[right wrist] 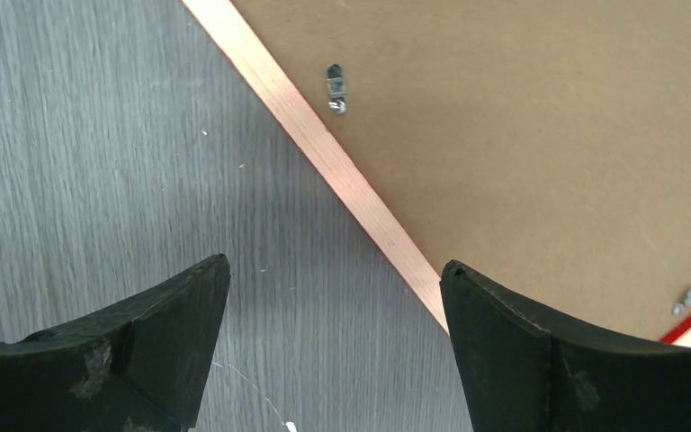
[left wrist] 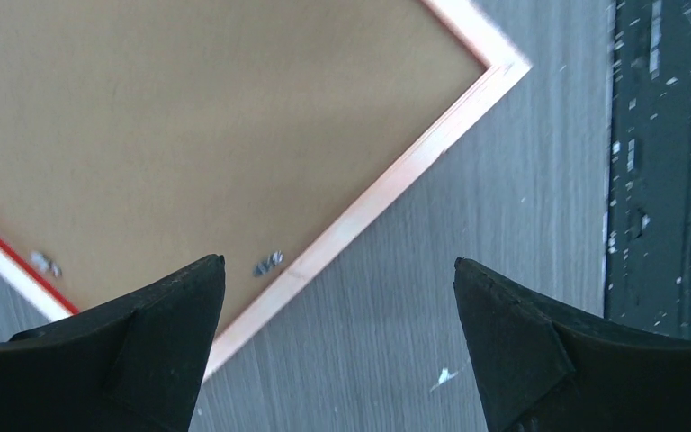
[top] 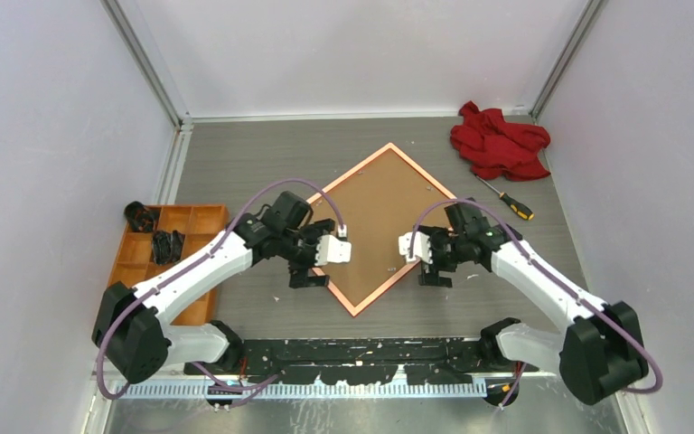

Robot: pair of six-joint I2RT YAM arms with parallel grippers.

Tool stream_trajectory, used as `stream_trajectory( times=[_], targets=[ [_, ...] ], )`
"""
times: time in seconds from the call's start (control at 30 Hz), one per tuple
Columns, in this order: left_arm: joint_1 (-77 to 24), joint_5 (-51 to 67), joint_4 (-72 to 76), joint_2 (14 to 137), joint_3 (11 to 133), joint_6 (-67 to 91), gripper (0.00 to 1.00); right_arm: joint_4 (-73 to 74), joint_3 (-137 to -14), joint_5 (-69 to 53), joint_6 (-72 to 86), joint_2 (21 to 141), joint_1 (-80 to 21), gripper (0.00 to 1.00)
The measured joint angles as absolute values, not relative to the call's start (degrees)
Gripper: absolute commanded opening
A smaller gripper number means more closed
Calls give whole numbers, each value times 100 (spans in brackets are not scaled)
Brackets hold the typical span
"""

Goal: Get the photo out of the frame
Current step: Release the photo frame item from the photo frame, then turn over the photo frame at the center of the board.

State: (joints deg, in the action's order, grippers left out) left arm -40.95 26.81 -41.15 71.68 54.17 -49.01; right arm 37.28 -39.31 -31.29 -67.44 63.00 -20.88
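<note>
Top: frame (top: 354, 310) face-down on desk (top: 262, 163), diamond-set, between spread left pincer (top: 310, 274) and spread right pincer (top: 434, 274); both equally near.
Left wrist: rim runs diagonally ahead-right, retaining clip (left wrist: 268, 263) just ahead.
Right wrist: rim runs diagonally ahead-left.
Photo unseen, presumably under backing board (top: 379, 217).

The left arm (top: 197, 271) and right arm (top: 535, 273) have white shells between chunky black joints. A lilac cable (top: 280, 183) loops along each. The left hand (left wrist: 339, 270) and right hand (right wrist: 335, 265) carry blunt matte-black fingers (right wrist: 144, 333).
</note>
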Motion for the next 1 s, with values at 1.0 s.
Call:
stream_trajectory(
  times=[1.0],
  targets=[
    [-2847, 2718, -3898, 5675, 4077, -5151, 100, 3315, -4823, -1870, -7188, 8777, -3544, 47]
  ],
)
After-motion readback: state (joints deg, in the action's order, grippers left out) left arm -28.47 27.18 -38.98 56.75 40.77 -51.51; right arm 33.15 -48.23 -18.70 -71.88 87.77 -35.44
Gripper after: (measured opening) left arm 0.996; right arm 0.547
